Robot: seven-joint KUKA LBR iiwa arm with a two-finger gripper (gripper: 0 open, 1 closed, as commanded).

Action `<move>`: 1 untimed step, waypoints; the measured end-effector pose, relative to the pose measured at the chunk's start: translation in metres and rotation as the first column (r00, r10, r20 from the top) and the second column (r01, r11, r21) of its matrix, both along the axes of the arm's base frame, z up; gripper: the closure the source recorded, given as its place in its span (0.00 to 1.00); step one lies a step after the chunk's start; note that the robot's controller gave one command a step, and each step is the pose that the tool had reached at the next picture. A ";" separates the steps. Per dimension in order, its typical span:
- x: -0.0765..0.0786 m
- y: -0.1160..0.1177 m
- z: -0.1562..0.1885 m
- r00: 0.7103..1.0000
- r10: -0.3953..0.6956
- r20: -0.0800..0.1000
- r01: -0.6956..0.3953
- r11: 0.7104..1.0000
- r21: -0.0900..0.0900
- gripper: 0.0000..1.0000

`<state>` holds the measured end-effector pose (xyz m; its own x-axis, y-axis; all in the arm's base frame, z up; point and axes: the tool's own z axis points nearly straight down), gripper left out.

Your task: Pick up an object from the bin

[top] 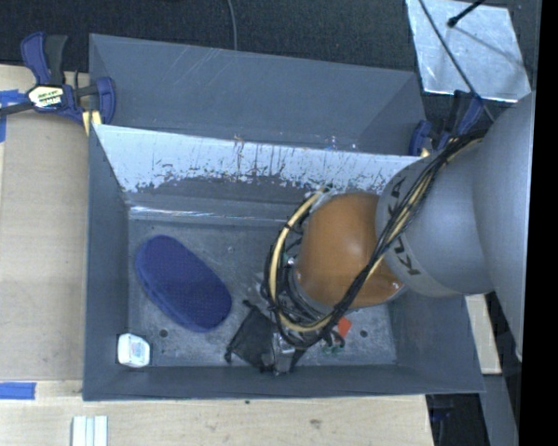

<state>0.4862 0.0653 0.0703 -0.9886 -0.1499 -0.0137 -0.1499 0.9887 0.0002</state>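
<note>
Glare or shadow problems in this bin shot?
Camera view: a bright band of light across the bin's back wall, floor dimmer; mild sheen on the orange cover; the black thing beside the gripper sits in the arm's shade; blue oval and white thing evenly lit.

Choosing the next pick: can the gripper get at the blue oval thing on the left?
Probably yes: the blue oval thing lies uncovered, apart from other things, and the gripper is close beside it.
</note>
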 end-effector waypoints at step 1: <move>0.001 0.000 0.000 1.000 -0.002 0.001 0.002 1.000 0.000 0.00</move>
